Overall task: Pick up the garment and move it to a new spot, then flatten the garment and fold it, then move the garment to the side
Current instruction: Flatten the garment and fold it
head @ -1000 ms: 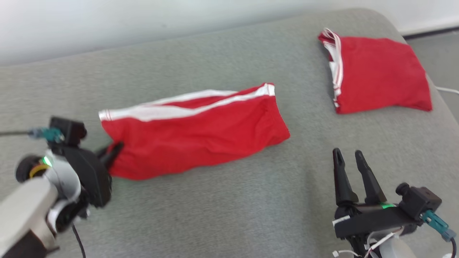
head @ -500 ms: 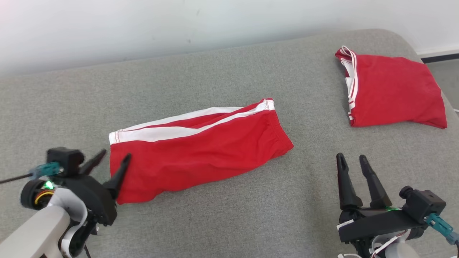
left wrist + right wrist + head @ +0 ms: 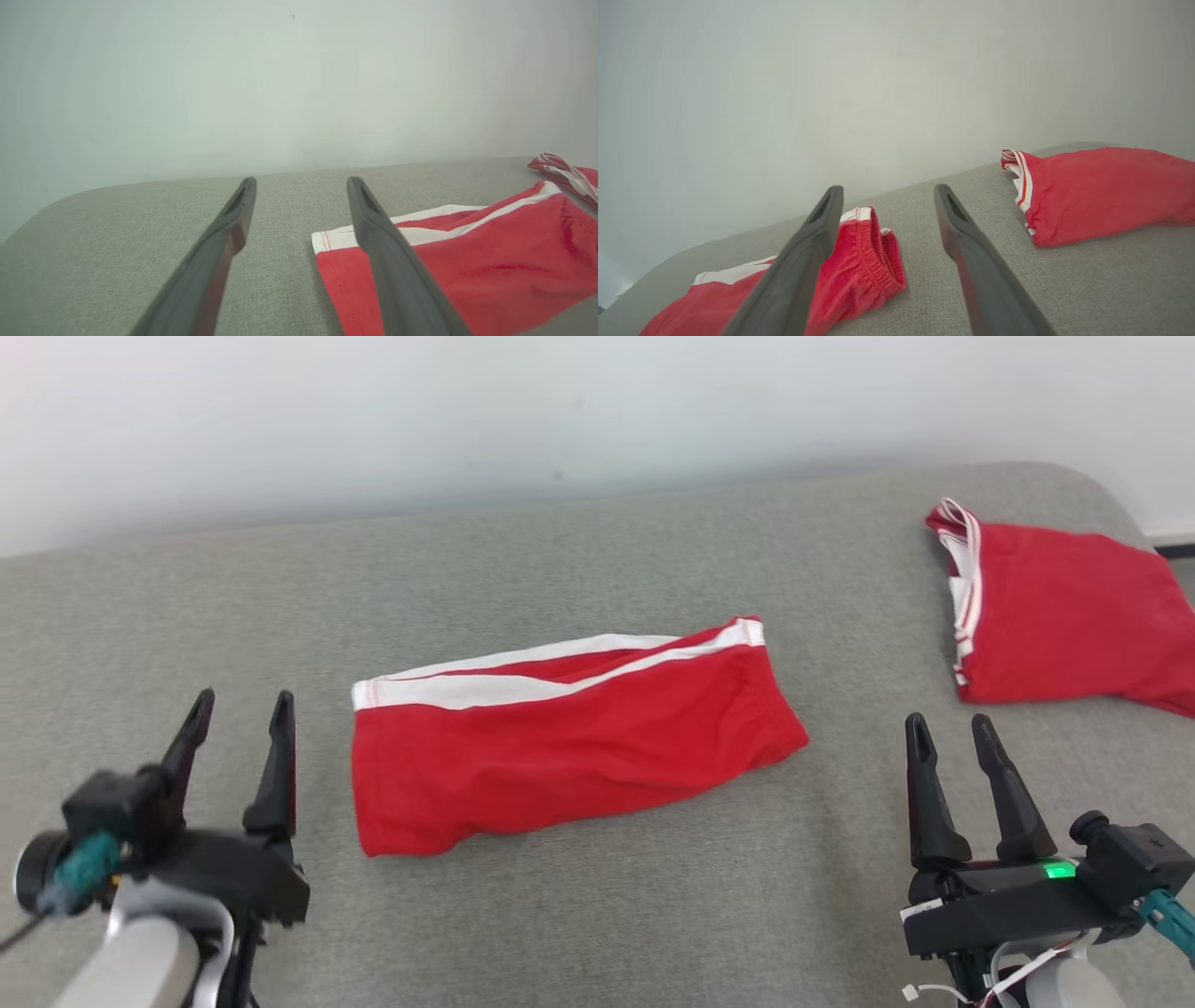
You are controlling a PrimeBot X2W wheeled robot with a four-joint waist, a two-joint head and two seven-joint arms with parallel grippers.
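Note:
The garment (image 3: 569, 747), red shorts with white side stripes, lies folded into a long strip across the middle of the grey padded surface (image 3: 597, 915). My left gripper (image 3: 243, 700) stands open just left of the garment's left end, apart from the cloth, with nothing between its fingers. The left wrist view has the garment (image 3: 490, 270) beside and behind the left gripper's (image 3: 302, 182) right finger. My right gripper (image 3: 949, 723) is open and empty, to the right of the waistband end. From the right wrist, the elastic end of the garment (image 3: 864, 261) shows behind the right gripper's (image 3: 888, 189) left finger.
A second red garment with white trim (image 3: 1064, 616) lies folded at the far right of the surface, also seen from the right wrist (image 3: 1106, 191). A pale wall (image 3: 560, 411) runs along the back edge. The surface's rounded corner is at the far right.
My left gripper has opened, let go of the garment's left end and drawn back to the left of it. The head camera has shifted. The right gripper stays open.

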